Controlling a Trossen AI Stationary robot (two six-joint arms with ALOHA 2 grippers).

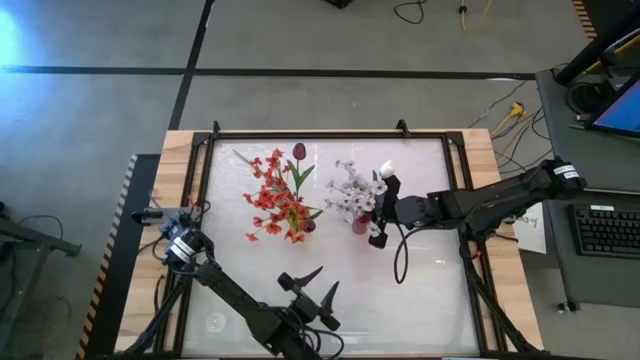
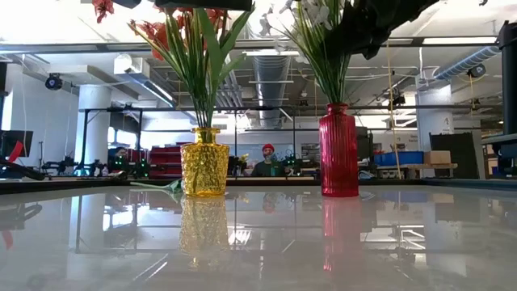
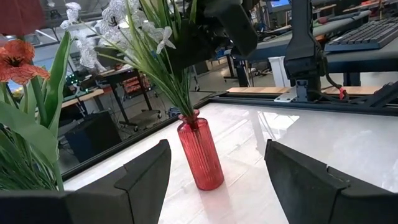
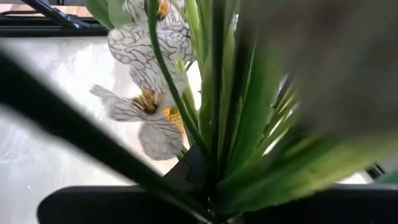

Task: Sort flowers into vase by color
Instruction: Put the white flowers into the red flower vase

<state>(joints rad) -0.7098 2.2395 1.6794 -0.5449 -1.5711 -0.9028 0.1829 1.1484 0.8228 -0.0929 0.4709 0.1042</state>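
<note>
Sorting scene near completion, 2 vases standing well apart at mid-table. The yellow vase holds the red-orange sprays together with a dark red tulip; the red vase holds the white sprays and a white tulip bud. The right gripper sits directly over the mouth of the red vase, its jaws closed tight; in the right wrist view green stems and a veined white blossom fill the space just ahead of the fingers, but whether a stem is actually pinched between them cannot be told, since the fingertips are buried in foliage. The left gripper waits near the front edge of the table, jaws spread wide and empty, facing the red vase from well off. A loose green stem with leaves lies on the table top, behind and to the left of the yellow vase. Judged step: the seating or final adjustment of a white stem in the red vase. If a stem is in the grip, the next move calls for releasing it only once it stands in the neck, then lifting straight up so that the fingers clear the neighbouring blossoms without dragging them out or tipping the narrow vase
</note>
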